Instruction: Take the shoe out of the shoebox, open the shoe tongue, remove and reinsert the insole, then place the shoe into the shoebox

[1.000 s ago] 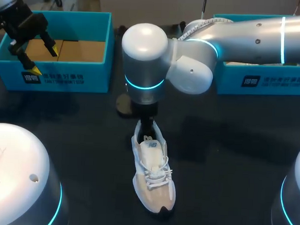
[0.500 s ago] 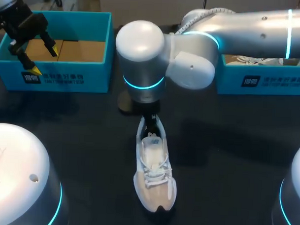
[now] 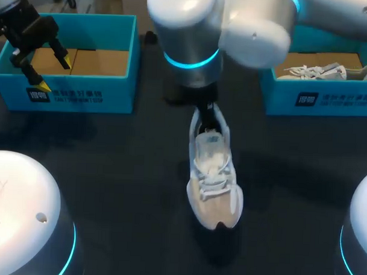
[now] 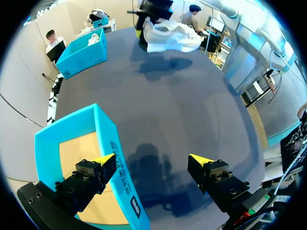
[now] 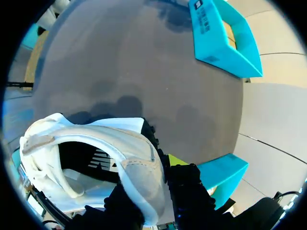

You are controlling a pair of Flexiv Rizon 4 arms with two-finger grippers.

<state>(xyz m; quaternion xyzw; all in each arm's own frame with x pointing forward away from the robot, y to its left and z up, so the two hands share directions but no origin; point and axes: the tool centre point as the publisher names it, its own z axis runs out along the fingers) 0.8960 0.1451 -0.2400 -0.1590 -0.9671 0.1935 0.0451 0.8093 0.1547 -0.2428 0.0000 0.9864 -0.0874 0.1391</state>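
A white and beige sneaker (image 3: 213, 175) hangs about level over the middle of the dark table, its shadow under it. My right gripper (image 3: 203, 111) is shut on the sneaker's heel collar. In the right wrist view the heel (image 5: 139, 167) sits between the dark fingers (image 5: 188, 184) of that gripper (image 5: 153, 191), and the shoe's opening shows. My left gripper (image 3: 53, 72) stands open above the front left corner of the left shoebox (image 3: 82, 93), holding nothing. In the left wrist view the open gripper (image 4: 153, 159) straddles the box wall (image 4: 108, 139), with the sneaker (image 4: 170, 36) far ahead.
A second teal shoebox (image 3: 317, 97) at the back right holds another white sneaker (image 3: 324, 72). Both boxes (image 5: 225, 38) show beyond the held shoe in the right wrist view. Rounded arm bases (image 3: 24, 216) fill the front corners.
My right arm has lifted the sneaker off the table and carried it to the right. The left arm has not moved.
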